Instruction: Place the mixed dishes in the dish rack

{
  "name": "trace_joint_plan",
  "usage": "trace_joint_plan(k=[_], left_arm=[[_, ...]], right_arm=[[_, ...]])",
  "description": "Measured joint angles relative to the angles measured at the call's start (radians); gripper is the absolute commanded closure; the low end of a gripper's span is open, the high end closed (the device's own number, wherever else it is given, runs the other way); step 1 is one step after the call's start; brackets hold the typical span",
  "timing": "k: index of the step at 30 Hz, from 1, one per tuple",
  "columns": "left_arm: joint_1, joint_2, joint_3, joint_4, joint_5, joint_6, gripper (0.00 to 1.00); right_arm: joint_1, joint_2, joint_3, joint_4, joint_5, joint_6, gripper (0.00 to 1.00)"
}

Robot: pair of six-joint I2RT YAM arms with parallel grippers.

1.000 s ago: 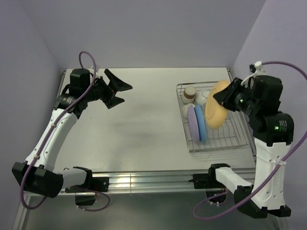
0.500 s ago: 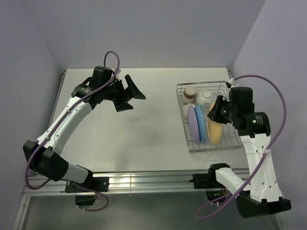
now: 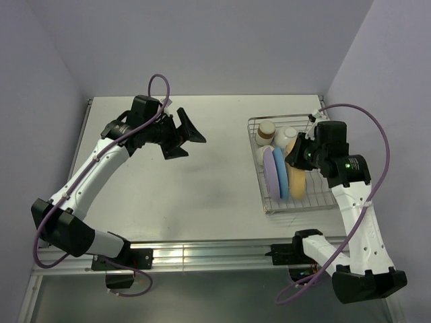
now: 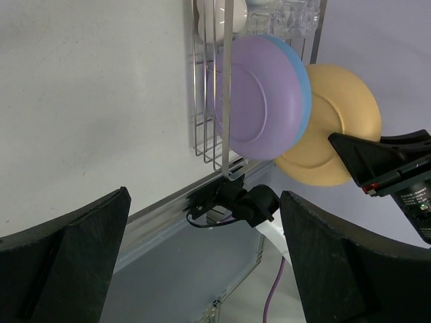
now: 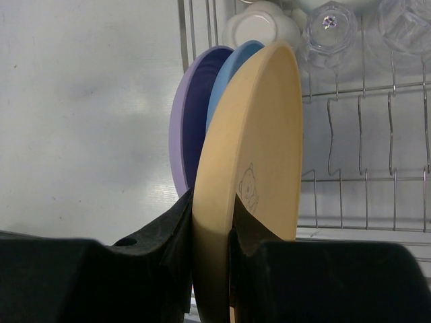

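Black fingers of the right hand (image 5: 211,225) are pinched narrowly on the rim of an orange-yellow round plate (image 5: 259,128), one finger on each face. The plate stands on edge and leans a little. A small bear outline is drawn on the face turned towards 3 o'clock in the right wrist view. I cannot tell whether its lower edge rests on the wires.

Just beside it at 9 o'clock stands a blue round plate (image 5: 229,67), and beyond that a purple round plate (image 5: 183,134), both upright and packed close together. From above, all three sit along the 9 o'clock side of the silver wire dish rack (image 3: 324,194). The rack's upright prongs at 3 o'clock stand bare.

At the rack's 12 o'clock end are a white round bowl (image 5: 259,27) turned foot up, two clear glasses (image 5: 330,23) beside it, and a brown cup (image 3: 267,129) in the 11 o'clock corner.

The rack lies at 3 o'clock on the pale grey bench (image 3: 202,195).

Well apart, towards 10 o'clock over the bench, the left hand (image 3: 190,144) hangs above the surface with its black fingers spread wide and nothing between them, pointing towards the rack.
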Motion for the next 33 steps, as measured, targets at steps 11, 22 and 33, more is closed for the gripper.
trace_joint_plan(k=[11,22,33], left_arm=[[0.0,0.0,-0.013,0.004,0.007,0.0,0.01],[0.0,0.013,-0.017,0.006,0.029,0.001,0.01],[0.0,0.014,-0.032,0.008,0.051,0.011,0.01]], right_arm=[[0.0,0.006,-0.052,0.031,0.001,-0.004,1.0],[0.0,0.034,-0.083,0.105,0.041,-0.004,1.0],[-0.003,0.068,-0.119,0.133,0.059,-0.002,0.91]])
